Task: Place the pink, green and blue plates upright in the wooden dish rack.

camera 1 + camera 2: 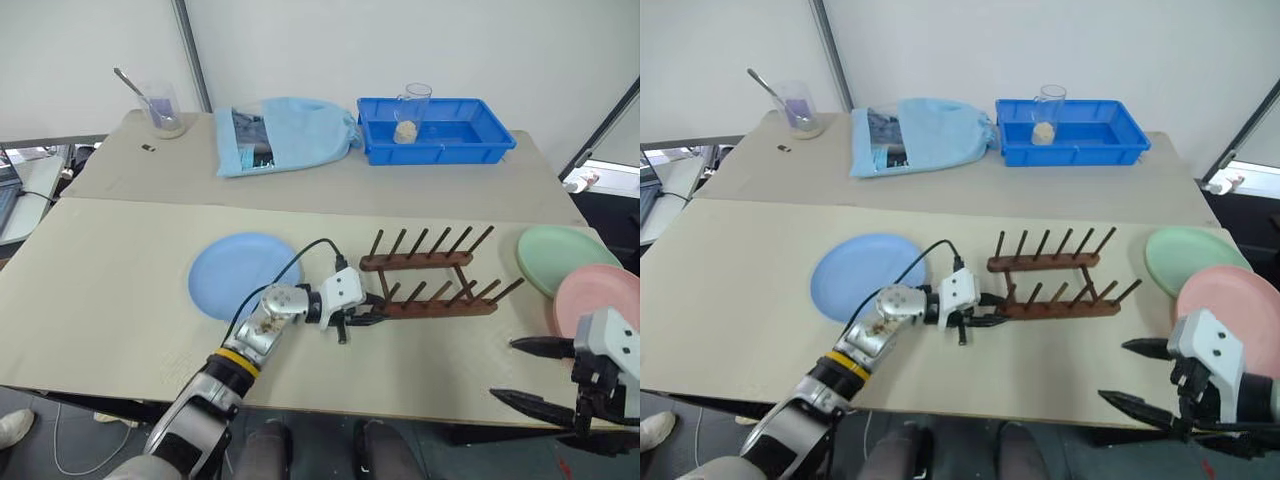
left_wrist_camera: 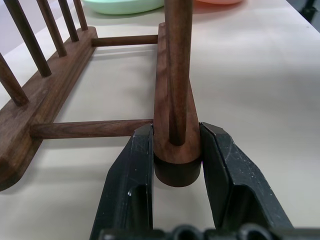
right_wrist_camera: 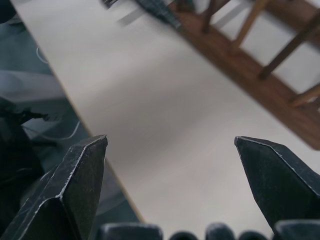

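The left gripper (image 2: 176, 165) is clamped on the near rail's left end of the wooden rack (image 1: 430, 280), mid-table. The right gripper (image 1: 535, 372) hangs wide open, empty. Blue plate (image 1: 240, 274) lies left; green plate (image 1: 565, 256) and pink plate (image 1: 600, 296) lie right. Steady the rack level while plates go in.

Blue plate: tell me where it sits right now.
In the left eye view the blue plate lies flat on the table, left of the wooden dish rack, just beyond the left gripper, which clamps the rack's near rail.
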